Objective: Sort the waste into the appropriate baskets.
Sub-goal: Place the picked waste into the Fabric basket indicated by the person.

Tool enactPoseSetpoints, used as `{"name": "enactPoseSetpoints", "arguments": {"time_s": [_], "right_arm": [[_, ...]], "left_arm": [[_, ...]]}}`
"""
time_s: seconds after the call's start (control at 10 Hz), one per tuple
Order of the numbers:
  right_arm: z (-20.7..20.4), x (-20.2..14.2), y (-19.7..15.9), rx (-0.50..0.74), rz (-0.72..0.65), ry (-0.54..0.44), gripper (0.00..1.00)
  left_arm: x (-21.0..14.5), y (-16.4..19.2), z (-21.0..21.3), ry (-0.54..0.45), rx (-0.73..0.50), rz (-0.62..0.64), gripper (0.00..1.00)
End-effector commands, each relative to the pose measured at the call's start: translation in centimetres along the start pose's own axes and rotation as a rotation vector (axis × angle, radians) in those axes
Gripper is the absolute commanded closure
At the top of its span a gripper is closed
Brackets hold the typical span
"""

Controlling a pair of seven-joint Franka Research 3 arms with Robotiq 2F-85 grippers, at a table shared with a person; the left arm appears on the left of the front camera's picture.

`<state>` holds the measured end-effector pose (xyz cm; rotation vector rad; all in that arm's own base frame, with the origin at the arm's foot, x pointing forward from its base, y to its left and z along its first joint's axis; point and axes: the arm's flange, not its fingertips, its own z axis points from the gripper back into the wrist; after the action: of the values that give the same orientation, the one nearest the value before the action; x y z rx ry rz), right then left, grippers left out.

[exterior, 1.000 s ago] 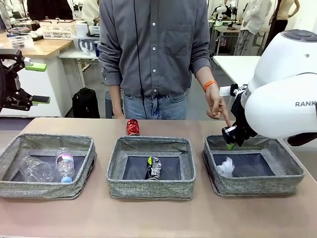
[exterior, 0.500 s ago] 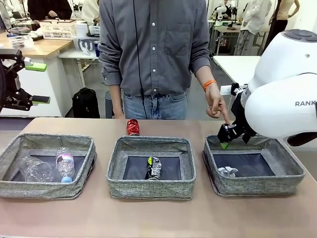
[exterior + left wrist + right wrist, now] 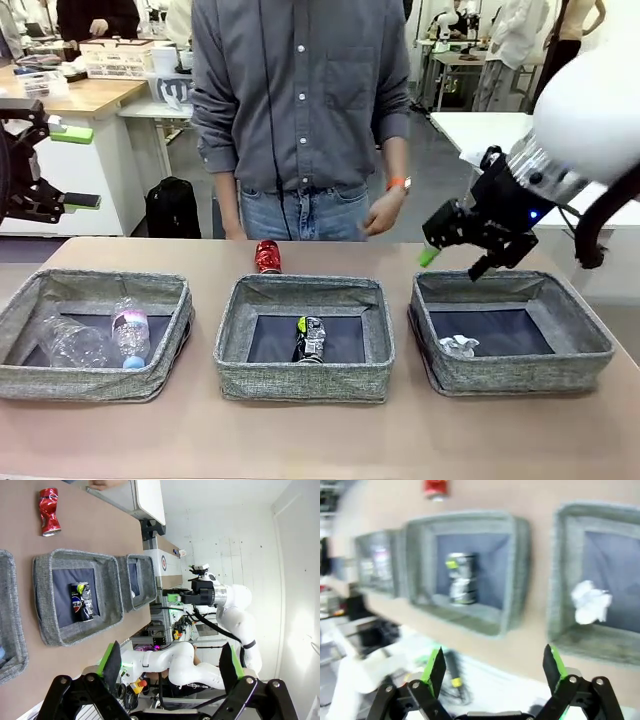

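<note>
Three grey baskets stand in a row. The left basket [image 3: 60, 290] holds a clear bottle [image 3: 75, 342] and a pink-labelled bottle [image 3: 131, 332]. In the middle basket [image 3: 305, 290] lies the dark can [image 3: 312, 338] [image 3: 82, 607] [image 3: 460, 577]. The white paper wad [image 3: 459, 346] [image 3: 591, 602] rests in the right basket [image 3: 580, 325]. A crushed red can [image 3: 267, 256] [image 3: 49, 511] lies on the table behind the middle basket. My right gripper [image 3: 452, 262] [image 3: 494, 667] hangs open and empty above the right basket's back left corner. At the far left, off the table, my left gripper [image 3: 78, 167] [image 3: 170, 662] is open and empty.
A person stands at the far side, one hand [image 3: 385, 212] hanging near the table edge between the middle and right baskets. The brown table [image 3: 320, 430] has a bare strip in front of the baskets. The right wrist view is blurred by motion.
The paper wad has dropped to the floor of the right basket. My right gripper has risen from the basket's rim. The person's pointing hand has drawn back to the left.
</note>
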<state>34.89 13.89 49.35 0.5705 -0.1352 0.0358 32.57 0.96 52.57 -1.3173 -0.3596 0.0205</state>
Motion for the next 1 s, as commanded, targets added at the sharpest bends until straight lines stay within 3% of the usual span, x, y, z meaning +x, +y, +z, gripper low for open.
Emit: {"name": "enactPoseSetpoints", "arguments": {"time_s": [0.0,0.3,0.4,0.5,0.9], "right_arm": [[1.7,-1.0,-2.4,0.57,-0.249,0.033,0.0],[0.6,0.2,-3.7,0.786,-0.378,0.072,0.0],[-0.2,1.0,-3.3,0.784,-0.444,0.072,0.0],[2.9,-0.6,-3.1,0.628,-0.282,0.08,0.0],[2.9,-0.6,-3.1,0.628,-0.282,0.08,0.0]], "left_arm": [[-0.1,-0.3,0.0,0.01,-0.002,0.005,0.0],[-0.1,-0.3,0.0,0.01,-0.002,0.005,0.0],[-0.1,-0.3,0.0,0.01,-0.002,0.005,0.0],[-0.1,-0.3,0.0,0.01,-0.002,0.005,0.0],[-0.1,-0.3,0.0,0.01,-0.002,0.005,0.0]]}}
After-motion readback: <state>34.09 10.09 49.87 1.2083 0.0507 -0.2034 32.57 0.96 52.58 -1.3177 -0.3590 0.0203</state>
